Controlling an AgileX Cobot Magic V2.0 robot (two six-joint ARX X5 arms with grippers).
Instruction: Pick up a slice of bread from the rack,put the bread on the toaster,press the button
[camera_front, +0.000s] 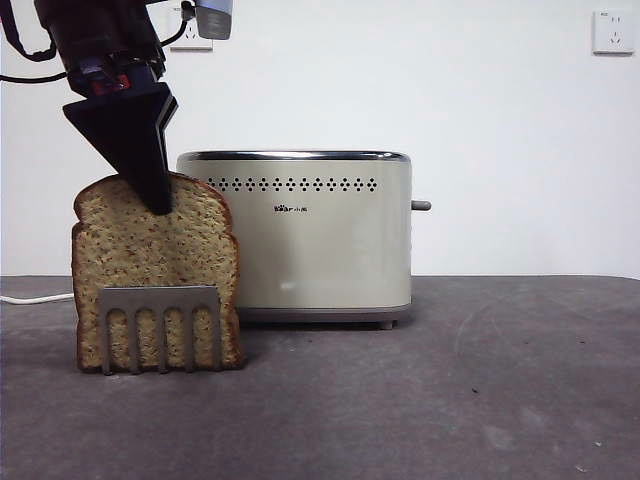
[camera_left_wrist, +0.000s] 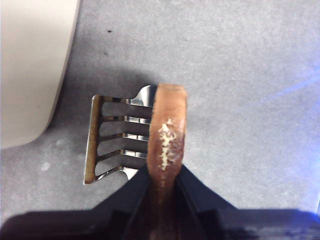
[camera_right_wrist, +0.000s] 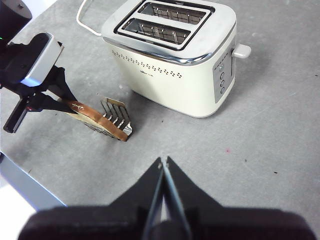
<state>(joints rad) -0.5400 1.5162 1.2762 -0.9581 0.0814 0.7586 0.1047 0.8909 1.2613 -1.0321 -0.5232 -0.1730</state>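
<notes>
Pinching the top of the slice of bread (camera_front: 150, 265), the left tool (camera_front: 155, 200) holds it in the rack (camera_front: 160, 325); the right tool (camera_right_wrist: 163, 165) waits, closed.

Tan, speckled slice of bread (camera_front: 150, 270) with dark brown crust; brushed-steel rack (camera_front: 160, 325); cream toaster (camera_front: 310, 240) with chrome rim and dark dotted rows; grey table (camera_front: 450, 400).

— Where is the slice of bread (camera_front: 150, 270) standing?
— In the rack (camera_front: 160, 325), left of the toaster (camera_front: 300, 235) and nearer the front.
— And the button (camera_front: 421, 205)?
— It is sticking out of the toaster's right side wall.
</notes>
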